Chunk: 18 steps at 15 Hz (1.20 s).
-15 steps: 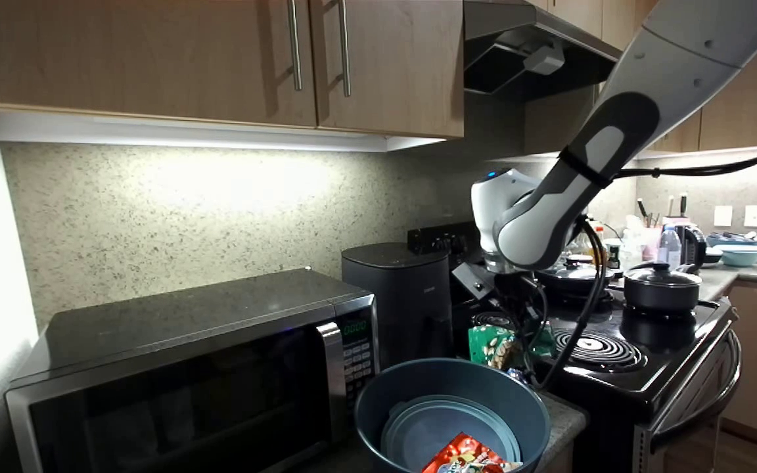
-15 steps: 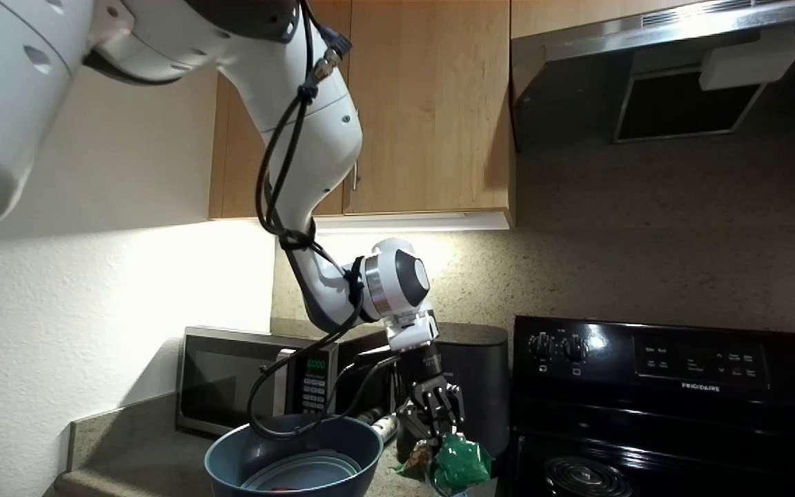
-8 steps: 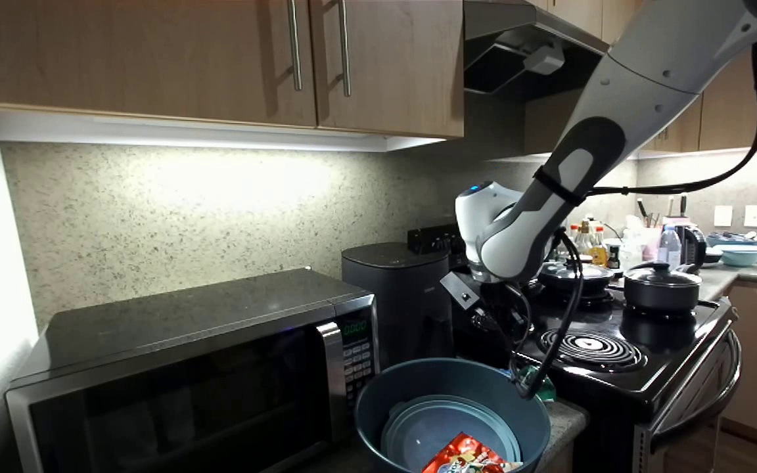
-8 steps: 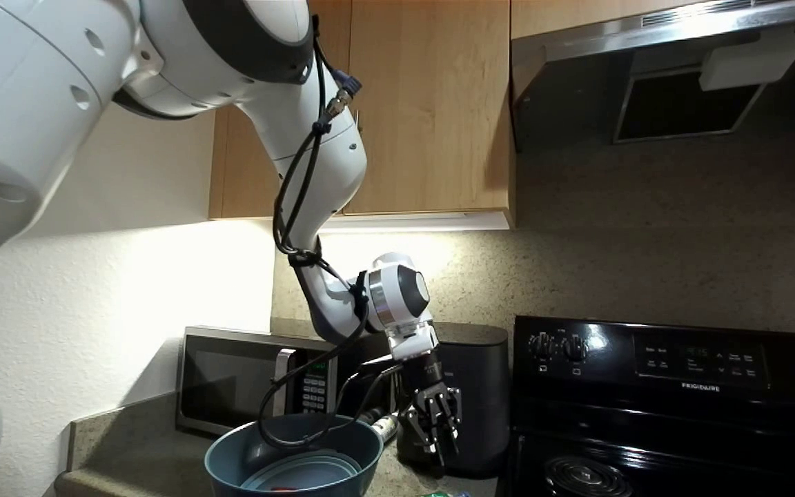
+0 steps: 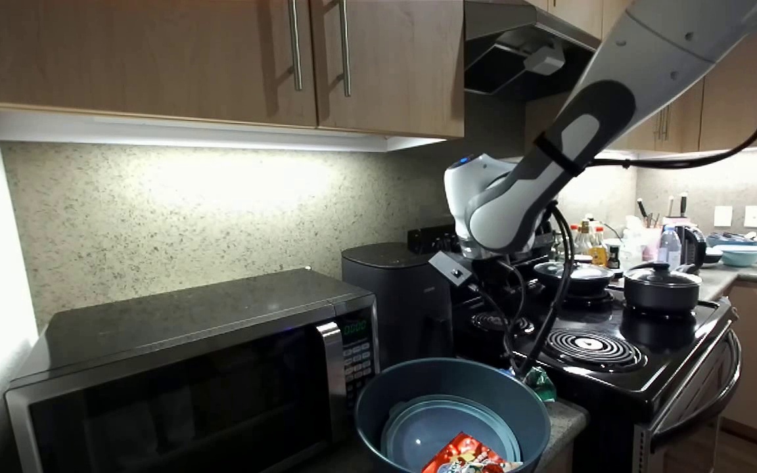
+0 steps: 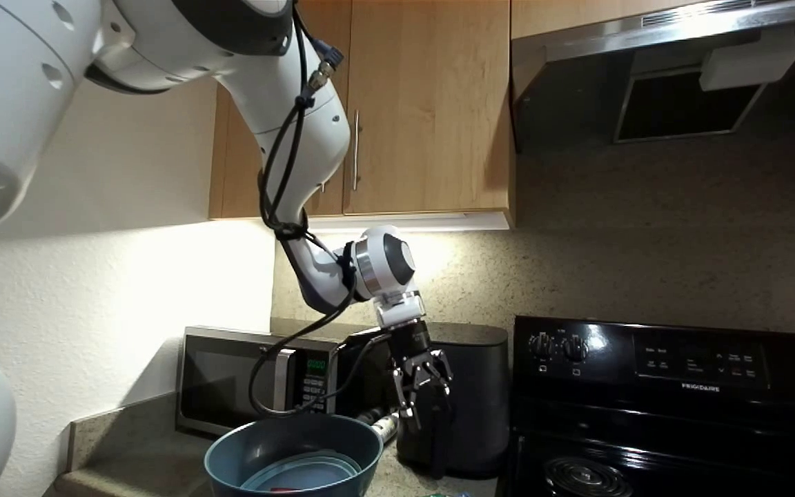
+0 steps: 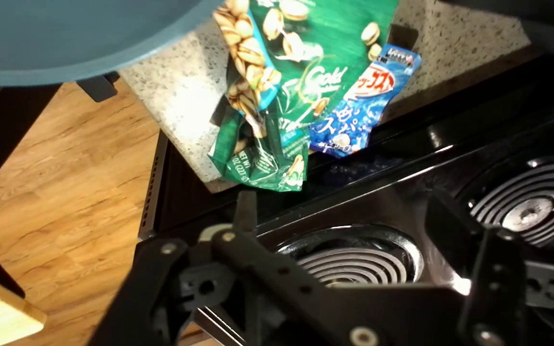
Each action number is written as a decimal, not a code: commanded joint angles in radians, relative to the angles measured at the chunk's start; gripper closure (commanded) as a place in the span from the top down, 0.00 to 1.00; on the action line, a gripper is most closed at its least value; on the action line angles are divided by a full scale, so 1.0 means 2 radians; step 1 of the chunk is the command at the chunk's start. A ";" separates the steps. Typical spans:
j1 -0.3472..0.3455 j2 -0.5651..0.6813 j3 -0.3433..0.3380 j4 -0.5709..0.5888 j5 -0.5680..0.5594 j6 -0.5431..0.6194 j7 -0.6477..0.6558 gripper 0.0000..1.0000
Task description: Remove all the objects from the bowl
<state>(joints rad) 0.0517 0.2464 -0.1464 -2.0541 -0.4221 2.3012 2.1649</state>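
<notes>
Inside the deep blue bowl (image 5: 368,407) a red-orange packet (image 5: 462,453) rests over a pale round disc; only a sliver of red shows in an exterior view (image 6: 283,489). A crumpled green packet (image 7: 325,53) with pistachio pictures lies on the counter outside the bowl. Against it lies a blue packet (image 7: 366,103), close to the stove's edge. My gripper (image 7: 339,202) is open, its fingers wide apart with nothing between them. It hangs above the counter, to the bowl's right in an exterior view (image 6: 427,414). Its fingertips are largely hidden behind cables in an exterior view (image 5: 516,355).
A microwave (image 5: 194,368) and a tall dark appliance (image 5: 398,302) stand behind the bowl. The black stove (image 5: 615,381) borders the counter, with a lidded pot (image 5: 661,289) on it. Black cables (image 6: 259,386) loop from the arm over the bowl.
A second ago the gripper held the green packet. It lowered it to the counter, let go, opened wide and rose again. The red-orange packet has not moved.
</notes>
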 commanded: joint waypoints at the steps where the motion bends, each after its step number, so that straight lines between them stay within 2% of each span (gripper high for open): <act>1: 0.000 -0.081 0.035 -0.039 0.046 -0.040 -0.102 1.00; 4: 0.001 -0.117 0.061 -0.045 0.097 -0.091 -0.182 1.00; 6: 0.003 -0.135 0.071 -0.049 0.091 -0.127 -0.218 1.00; 7: -0.002 -0.108 0.071 -0.028 0.082 -0.108 -0.177 1.00; 12: -0.002 -0.124 0.077 -0.040 0.083 -0.125 -0.199 1.00; 14: 0.005 -0.114 0.085 -0.042 0.124 -0.124 -0.274 1.00; 18: 0.020 -0.081 0.108 -0.053 0.172 -0.093 -0.342 1.00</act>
<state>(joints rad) 0.0763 0.0408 0.0422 -2.1416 -0.1517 2.0699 1.5924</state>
